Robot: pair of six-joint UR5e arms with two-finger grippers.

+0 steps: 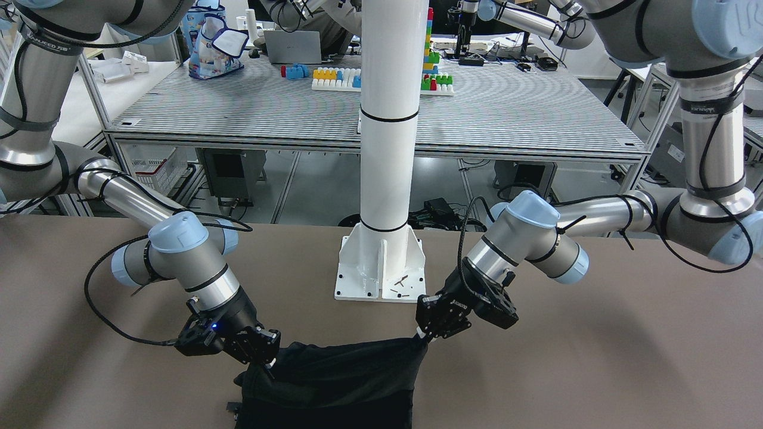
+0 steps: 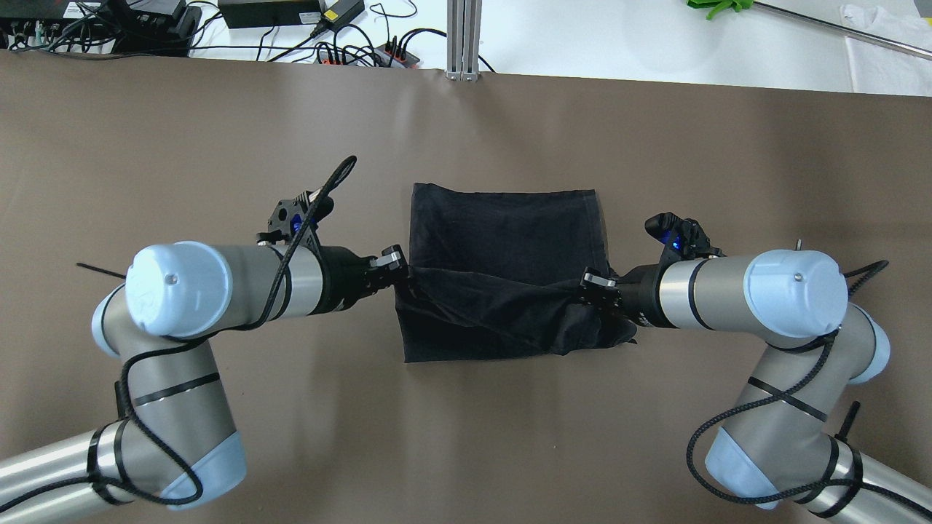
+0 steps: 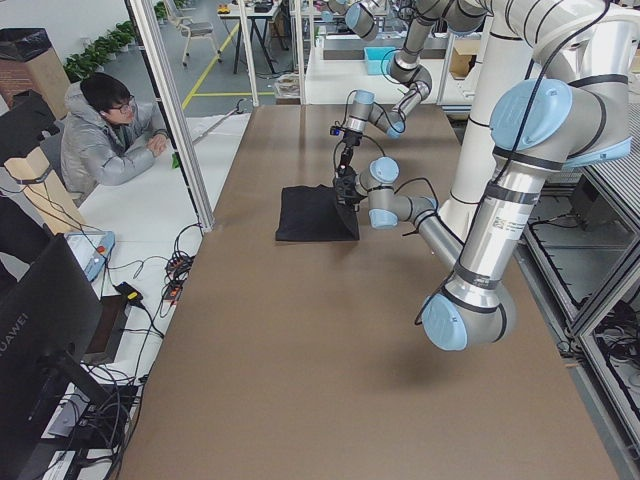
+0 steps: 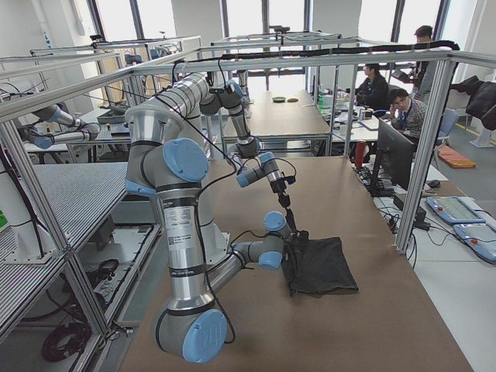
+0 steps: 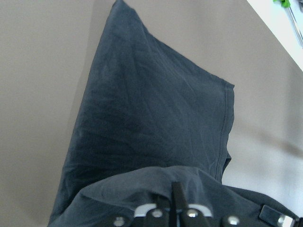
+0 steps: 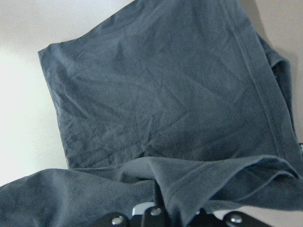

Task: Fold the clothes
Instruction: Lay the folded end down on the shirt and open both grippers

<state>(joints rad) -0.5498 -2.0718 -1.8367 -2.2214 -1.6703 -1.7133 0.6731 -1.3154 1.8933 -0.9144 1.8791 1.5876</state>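
A: So where's the cloth (image 2: 510,233) at?
B: Middle of the table (image 2: 218,145), just out from the pole (image 1: 387,149). The far part lies flat, and a fold is held up between the two grippers.
A: Are they open?
B: Nope. The left gripper (image 2: 400,268) is pinching the fold's left end and the right gripper (image 2: 588,281) its right end, both clamped tight on fabric.
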